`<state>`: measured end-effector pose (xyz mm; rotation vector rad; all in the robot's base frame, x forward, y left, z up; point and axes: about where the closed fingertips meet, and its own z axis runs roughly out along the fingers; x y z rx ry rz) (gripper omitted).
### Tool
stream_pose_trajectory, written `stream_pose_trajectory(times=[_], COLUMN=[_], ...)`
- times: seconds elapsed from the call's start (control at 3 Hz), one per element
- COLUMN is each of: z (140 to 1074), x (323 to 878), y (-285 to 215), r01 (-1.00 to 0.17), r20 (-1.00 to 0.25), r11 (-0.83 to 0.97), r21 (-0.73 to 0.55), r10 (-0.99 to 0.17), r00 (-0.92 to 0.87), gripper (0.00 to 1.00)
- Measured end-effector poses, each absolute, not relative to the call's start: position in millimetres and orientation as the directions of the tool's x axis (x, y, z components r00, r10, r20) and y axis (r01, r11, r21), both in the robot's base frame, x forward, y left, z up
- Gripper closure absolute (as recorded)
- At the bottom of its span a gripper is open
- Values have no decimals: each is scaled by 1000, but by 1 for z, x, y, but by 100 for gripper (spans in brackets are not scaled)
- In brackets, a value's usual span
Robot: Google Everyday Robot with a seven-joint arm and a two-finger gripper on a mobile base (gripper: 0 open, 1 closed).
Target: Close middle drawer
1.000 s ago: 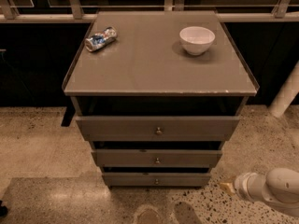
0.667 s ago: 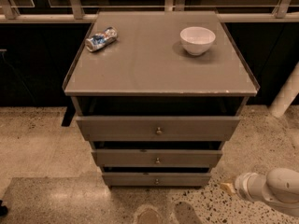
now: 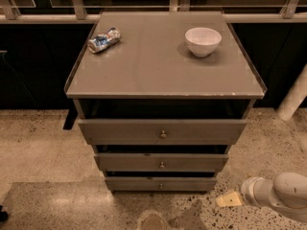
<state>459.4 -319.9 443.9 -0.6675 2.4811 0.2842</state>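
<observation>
The middle drawer (image 3: 124, 162) stands a little way out of the bench (image 3: 144, 66), its knob (image 3: 161, 165) facing me. The end effector (image 3: 229, 199) hangs low near the floor, off to the right of the drawer fronts and apart from them. Whether it is released or clenched I cannot tell. The drawer lies up and to the left of it, front running side to side. I judge the push must meet that front squarely, going straight back.
</observation>
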Motion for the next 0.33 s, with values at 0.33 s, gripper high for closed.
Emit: stream_pose_trajectory(times=[0.33], z=[444], x=[459], y=[-320], r01=[-516], r20=[-560], r11=[854], r21=[59], r10=[-400], r00=[-726], gripper=[0])
